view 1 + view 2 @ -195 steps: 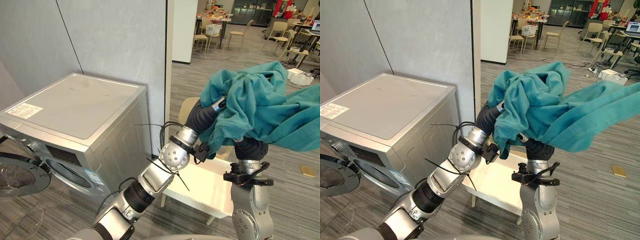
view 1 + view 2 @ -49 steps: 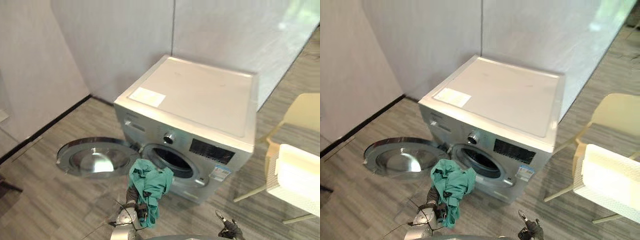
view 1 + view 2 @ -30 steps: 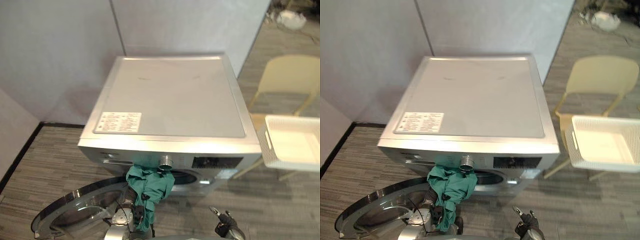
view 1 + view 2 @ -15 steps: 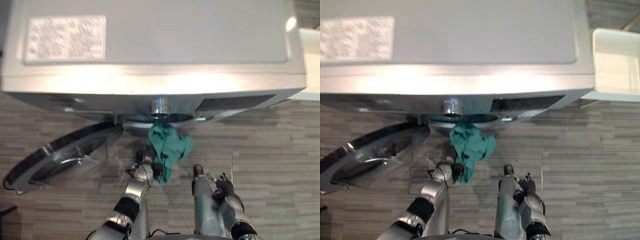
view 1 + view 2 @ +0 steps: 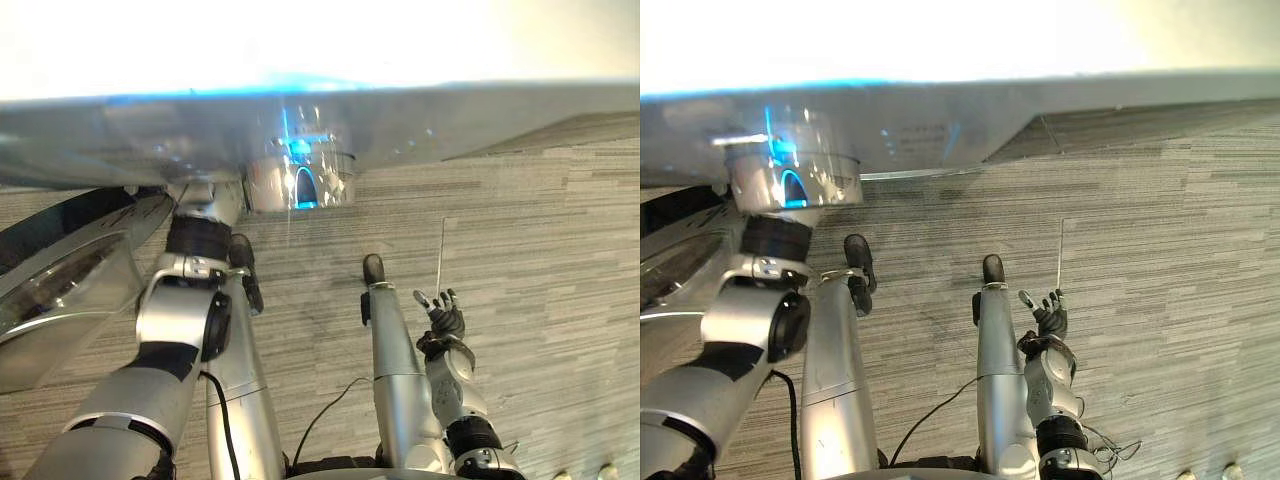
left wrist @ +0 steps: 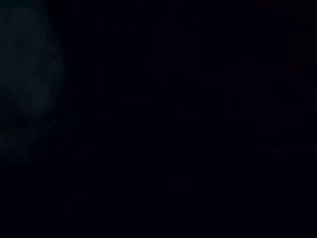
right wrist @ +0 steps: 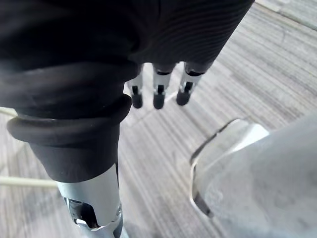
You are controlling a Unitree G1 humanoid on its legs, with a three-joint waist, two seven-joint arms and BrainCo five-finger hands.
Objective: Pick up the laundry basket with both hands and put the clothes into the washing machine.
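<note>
The silver washing machine fills the top of both eye views, seen from right above its front edge, with its round knob lit blue. My left arm reaches up under that front edge, and the hand is hidden inside the machine. The left wrist view is dark. My right hand hangs low over the floor to the right of the machine's front, open and holding nothing. Its straight fingers point down at the floor.
The machine's round door stands swung open at the left, close to my left arm. Grey striped carpet floor spreads to the right and in front of the machine.
The camera has dipped closer over the machine's front edge. The teal cloth that hung at the drum opening has gone out of sight, and my left arm has pushed in under the edge.
</note>
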